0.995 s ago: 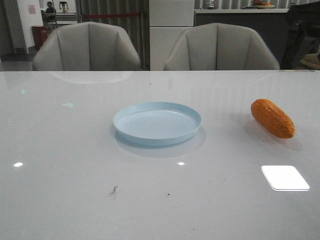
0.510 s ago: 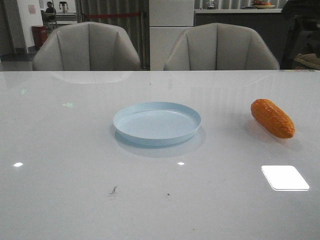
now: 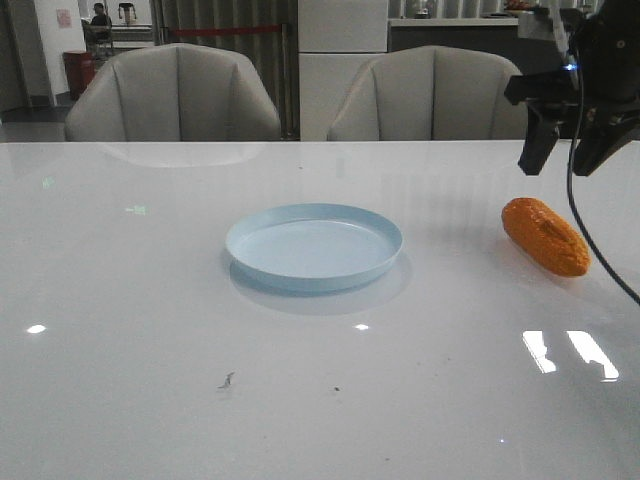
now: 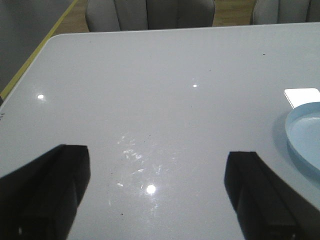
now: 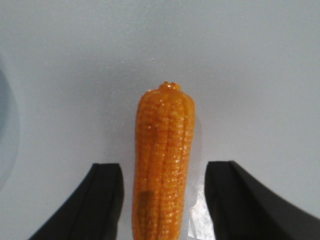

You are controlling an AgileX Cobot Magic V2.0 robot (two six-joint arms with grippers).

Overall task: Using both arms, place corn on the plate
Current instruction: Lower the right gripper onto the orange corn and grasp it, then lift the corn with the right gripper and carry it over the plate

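The orange corn (image 3: 545, 236) lies on the white table at the right, pointing diagonally, clear of the pale-blue plate (image 3: 314, 246) at the centre. My right gripper (image 3: 557, 165) hangs open above the corn's far end. In the right wrist view the corn (image 5: 162, 165) lies lengthwise between the two dark fingers of the right gripper (image 5: 165, 167), with gaps on both sides. My left gripper (image 4: 156, 152) is open over bare table, with the plate's rim (image 4: 302, 132) off to one side. The left arm does not show in the front view.
Two grey chairs (image 3: 175, 95) (image 3: 440, 95) stand behind the table's far edge. A thin dark cable (image 3: 590, 240) trails down from the right arm past the corn. Bright light reflections (image 3: 570, 352) lie on the table near the front right.
The right arm has come into the front view from the upper right and now hangs over the corn. The bright reflection at the front right is partly broken up. Corn and plate have not moved.
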